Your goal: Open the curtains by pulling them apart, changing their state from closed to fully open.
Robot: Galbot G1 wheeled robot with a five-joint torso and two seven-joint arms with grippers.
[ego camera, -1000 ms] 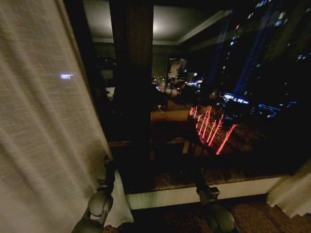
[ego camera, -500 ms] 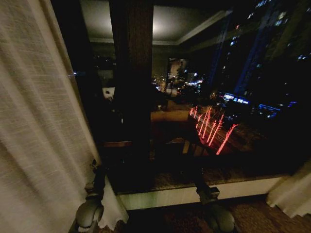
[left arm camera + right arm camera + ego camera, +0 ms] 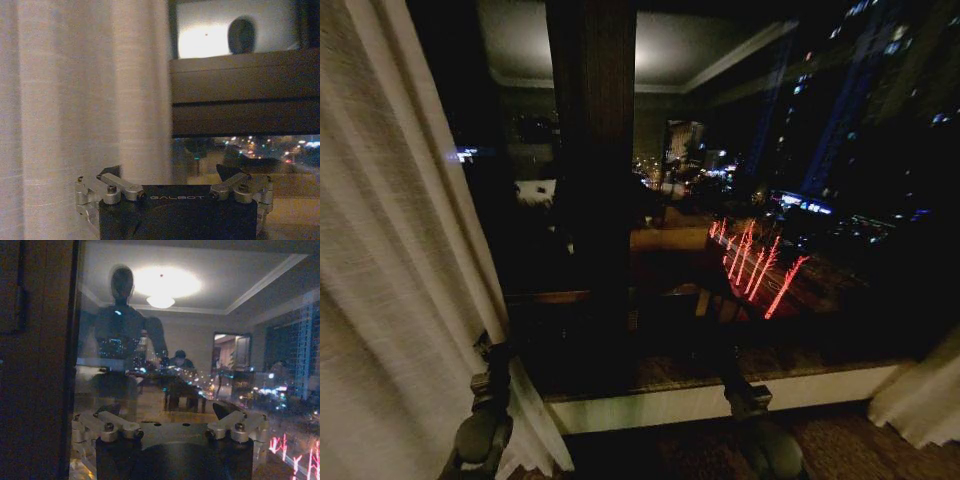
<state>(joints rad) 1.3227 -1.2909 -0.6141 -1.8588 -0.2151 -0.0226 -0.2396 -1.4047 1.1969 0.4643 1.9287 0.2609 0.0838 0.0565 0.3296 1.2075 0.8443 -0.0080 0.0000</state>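
Observation:
The left curtain [image 3: 390,250], a pale sheer pleated panel, hangs bunched at the left of the head view. My left gripper [image 3: 490,348] sits low against its inner edge. In the left wrist view the left gripper [image 3: 170,172] is open, and the curtain [image 3: 75,100] has its edge fold lying between the spread fingers [image 3: 114,173]. The right curtain [image 3: 920,400] is bunched at the far right, low down. My right gripper [image 3: 732,378] stays low by the sill, apart from any fabric. In the right wrist view the right gripper [image 3: 167,410] is open and faces bare glass.
A dark vertical window post [image 3: 590,150] stands between the curtains. A pale window sill [image 3: 720,402] runs along the bottom, with patterned carpet [image 3: 850,440] below it. The night window glass [image 3: 800,200] shows city lights and room reflections.
My left gripper has moved left along the sill, carrying the left curtain's edge with it and uncovering more dark glass. The right arm and right curtain have not moved.

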